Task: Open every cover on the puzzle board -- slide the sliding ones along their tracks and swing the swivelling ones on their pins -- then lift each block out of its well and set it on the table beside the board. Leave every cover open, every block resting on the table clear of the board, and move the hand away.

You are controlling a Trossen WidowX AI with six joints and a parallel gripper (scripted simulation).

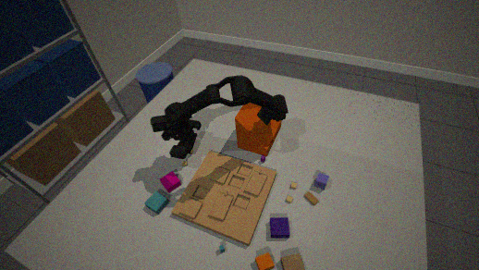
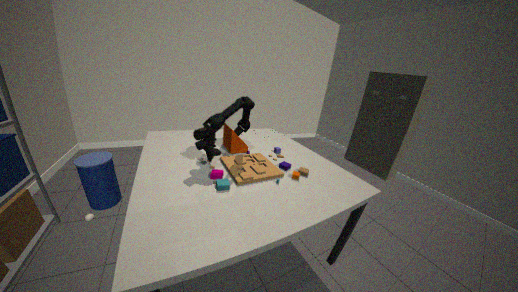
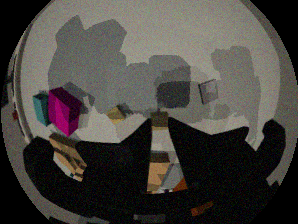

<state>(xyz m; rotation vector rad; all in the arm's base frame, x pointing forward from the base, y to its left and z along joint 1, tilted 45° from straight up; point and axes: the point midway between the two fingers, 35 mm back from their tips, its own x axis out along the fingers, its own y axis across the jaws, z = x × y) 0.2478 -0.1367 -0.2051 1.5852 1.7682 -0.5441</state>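
Observation:
The tan puzzle board [image 1: 236, 230] [image 2: 240, 180] lies flat. Raised cover plates show on it, such as one [image 1: 221, 206] near the front and one [image 1: 255, 183] at the right. Square wells show beside them, one [image 1: 241, 202] right of the middle; I see no block standing in them, but shadow hides detail at the left. My gripper [image 1: 191, 152] [image 2: 212, 165] [image 3: 158, 120] is shut on a small tan block [image 3: 159, 119], low over the table off the board's back left edge. Another small tan block [image 1: 185, 163] [image 3: 116, 115] lies nearby. Two small tan blocks [image 1: 293, 185] [image 1: 289, 199] lie right of the board.
A magenta block [image 1: 170, 181] [image 3: 65, 112] and a teal block [image 1: 156, 202] lie left of the board. A tall orange block [image 1: 251, 131] stands behind it. Purple [image 1: 279, 227], lilac [image 1: 321, 180], orange [image 1: 264, 261] and brown [image 1: 311, 198] blocks lie to the right and front. A grey square [image 3: 208, 91] shows ahead in the wrist view.

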